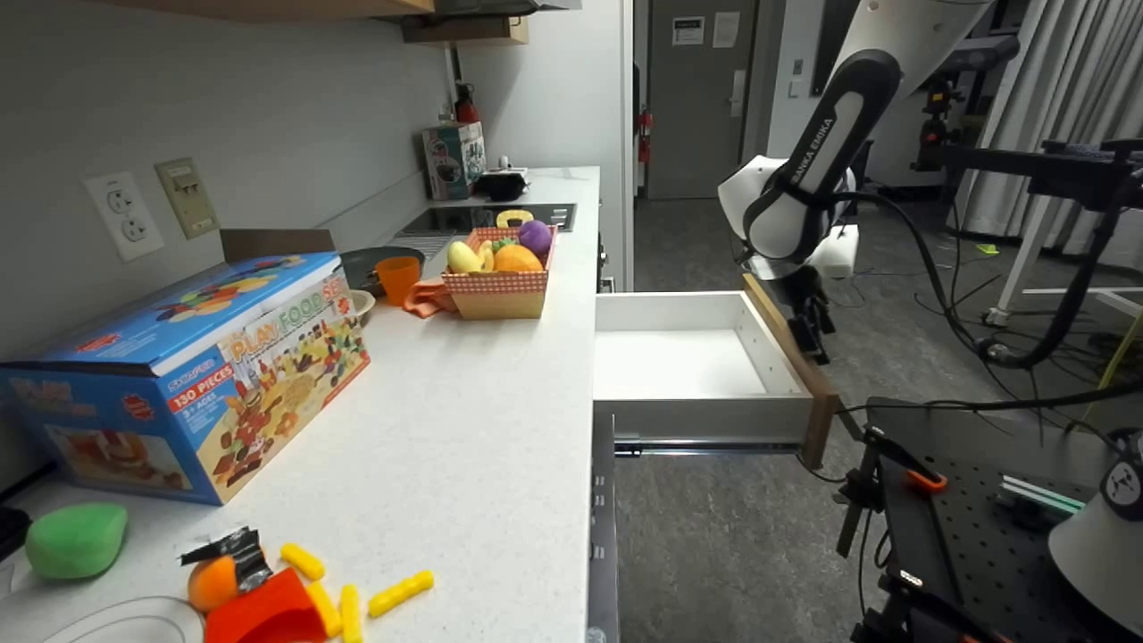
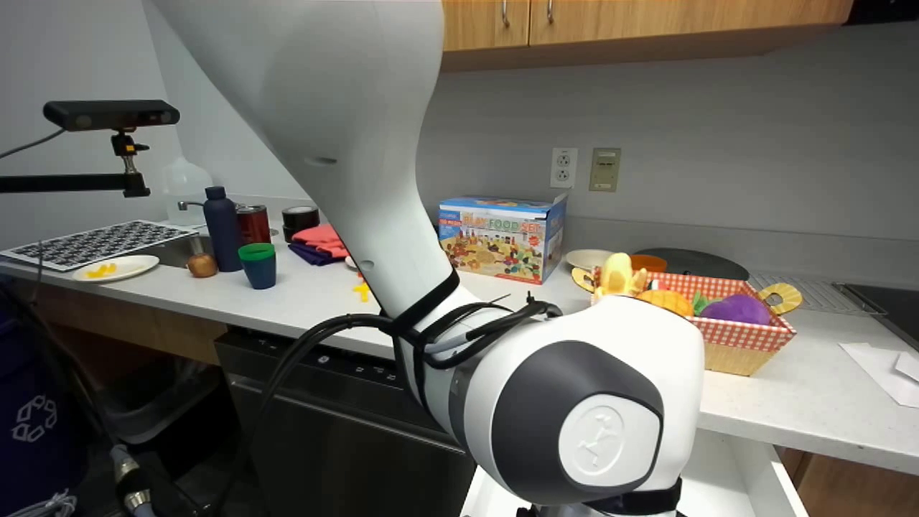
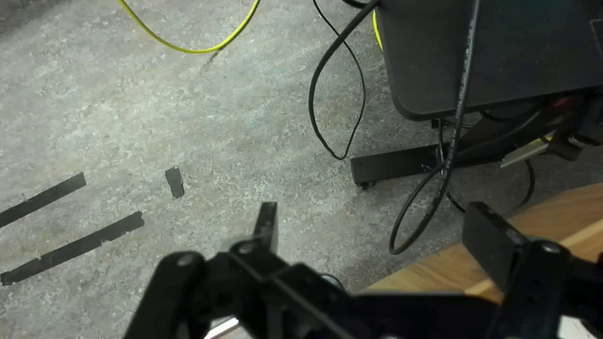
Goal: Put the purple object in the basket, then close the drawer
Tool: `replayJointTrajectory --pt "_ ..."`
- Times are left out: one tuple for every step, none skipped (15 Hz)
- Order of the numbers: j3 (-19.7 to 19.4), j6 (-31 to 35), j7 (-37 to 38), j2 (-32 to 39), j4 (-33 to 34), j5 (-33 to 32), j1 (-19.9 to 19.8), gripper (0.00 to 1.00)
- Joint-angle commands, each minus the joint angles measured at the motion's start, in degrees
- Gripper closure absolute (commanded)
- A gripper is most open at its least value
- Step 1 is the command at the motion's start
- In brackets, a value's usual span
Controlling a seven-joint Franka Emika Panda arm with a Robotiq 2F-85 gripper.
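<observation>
The purple object [image 1: 535,237] lies in the basket [image 1: 496,305] among other toy foods. In an exterior view the purple object [image 2: 736,310] shows at the right end of the basket [image 2: 739,359]. The white drawer [image 1: 674,357] with a wooden front is pulled open below the counter. Part of the drawer [image 2: 764,477] also shows behind my arm. My gripper [image 1: 814,335] points down at the outer side of the drawer front. In the wrist view my gripper [image 3: 377,226] has its fingers wide apart, with nothing held. The wooden drawer front [image 3: 433,273] is at lower right, partly hidden by the gripper.
A play food box [image 1: 259,357] and an orange cup [image 1: 398,277] stand on the counter [image 1: 464,429]. A black table [image 1: 946,500] with cables stands near the drawer front. Cables [image 3: 452,141] hang over the floor. An arm-mounted camera [image 2: 111,115] stands at far left.
</observation>
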Motion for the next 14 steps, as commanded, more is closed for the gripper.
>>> replayJointTrajectory --pt "3.17 1.45 -6.51 2.24 2.93 6.02 -2.76 0.00" --pt "3.93 1.35 -8.10 2.59 3.73 7.91 -3.18 0.00" --pt "4.74 1.26 -9.49 3.09 4.67 9.73 -3.54 0.00" --pt "5.71 1.23 -10.92 3.62 5.63 11.71 -4.01 0.00" --pt "6.63 1.03 -12.27 4.09 6.68 13.44 -4.36 0.00" --pt "7.41 1.10 -13.31 4.51 7.60 14.86 -4.54 0.00" --pt "8.22 1.48 -14.04 4.92 8.60 16.06 -4.56 0.00" --pt "8.68 1.97 -14.24 5.25 9.45 16.53 -4.30 0.00" --pt "9.32 2.62 -14.50 5.52 10.35 17.01 -3.94 0.00" --pt "9.94 3.36 -14.66 5.82 11.25 17.14 -3.59 0.00" --pt "10.20 4.65 -14.00 6.19 12.16 16.05 -2.74 0.00" --pt "10.62 5.58 -13.81 6.60 13.05 15.37 -2.24 0.00" --pt "11.24 6.37 -13.84 7.09 14.28 15.28 -1.91 0.00" --pt "11.63 7.37 -13.62 7.67 15.34 14.95 -1.50 0.00"
